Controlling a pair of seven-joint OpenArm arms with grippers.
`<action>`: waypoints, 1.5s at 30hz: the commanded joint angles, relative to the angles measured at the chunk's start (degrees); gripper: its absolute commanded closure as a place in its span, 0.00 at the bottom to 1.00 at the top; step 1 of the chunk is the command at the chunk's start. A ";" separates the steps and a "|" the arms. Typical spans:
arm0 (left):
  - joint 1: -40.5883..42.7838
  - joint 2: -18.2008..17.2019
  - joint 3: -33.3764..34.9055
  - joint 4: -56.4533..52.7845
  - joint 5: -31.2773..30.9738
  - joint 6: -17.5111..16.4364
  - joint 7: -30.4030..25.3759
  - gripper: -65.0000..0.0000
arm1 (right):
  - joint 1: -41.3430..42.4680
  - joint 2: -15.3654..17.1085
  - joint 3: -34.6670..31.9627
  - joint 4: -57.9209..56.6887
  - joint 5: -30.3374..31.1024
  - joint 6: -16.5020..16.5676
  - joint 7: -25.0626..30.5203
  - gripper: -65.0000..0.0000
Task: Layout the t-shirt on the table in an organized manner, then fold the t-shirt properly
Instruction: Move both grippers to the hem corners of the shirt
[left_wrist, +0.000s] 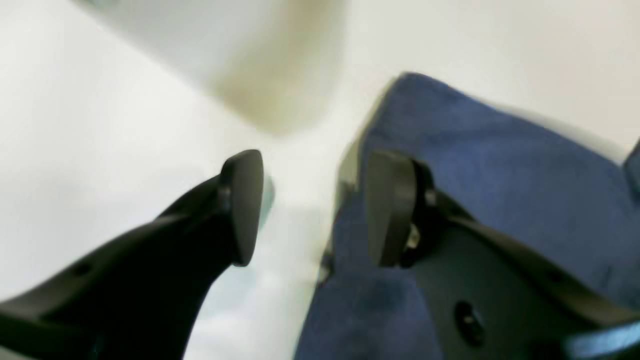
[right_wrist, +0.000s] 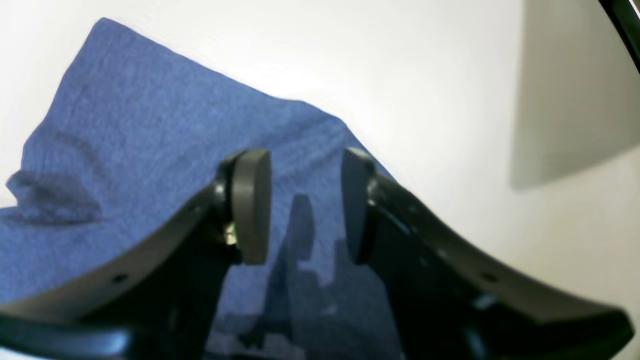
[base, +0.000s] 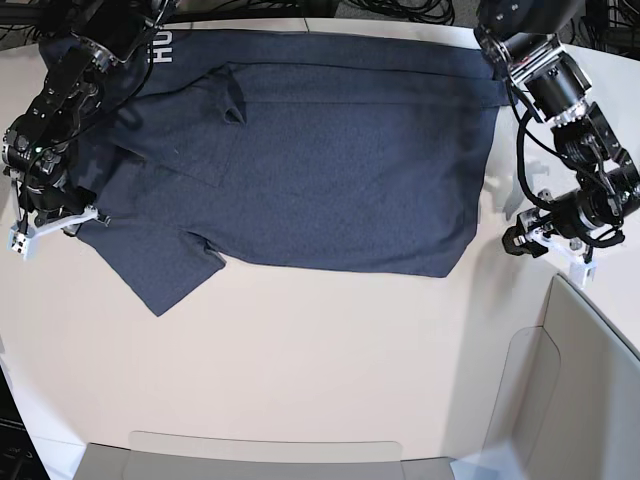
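Observation:
The dark navy t-shirt (base: 330, 160) lies spread across the far half of the off-white table (base: 300, 350), with white lettering (base: 162, 45) at the far left and a sleeve (base: 160, 265) pointing toward the near side. My left gripper (left_wrist: 315, 205) is open at the shirt's right edge (left_wrist: 500, 165): one finger is over bare table, the other over fabric, and nothing is between them. In the base view it (base: 517, 242) sits just off the hem. My right gripper (right_wrist: 305, 207) hangs open over the shirt (right_wrist: 150, 125) near its edge, holding nothing, at the left side (base: 72, 220).
A grey-beige bin wall (base: 590, 380) rises at the near right, and another low wall (base: 270, 450) runs along the front edge. Black cables lie beyond the table's far edge. Bare tabletop spreads between the shirt and the front wall.

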 joint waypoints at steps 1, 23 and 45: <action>-1.67 -1.50 -0.85 -3.89 -3.09 -0.13 -0.38 0.51 | 0.88 0.66 0.03 1.03 0.35 0.18 0.86 0.63; -0.35 -2.46 12.07 -15.05 -13.20 -0.04 -1.74 0.51 | 1.76 3.03 0.03 -0.99 0.17 0.27 2.53 0.63; -4.40 -0.27 14.09 -15.14 -13.38 -0.31 -3.50 0.51 | -0.44 3.03 0.03 -0.99 0.52 0.27 2.53 0.63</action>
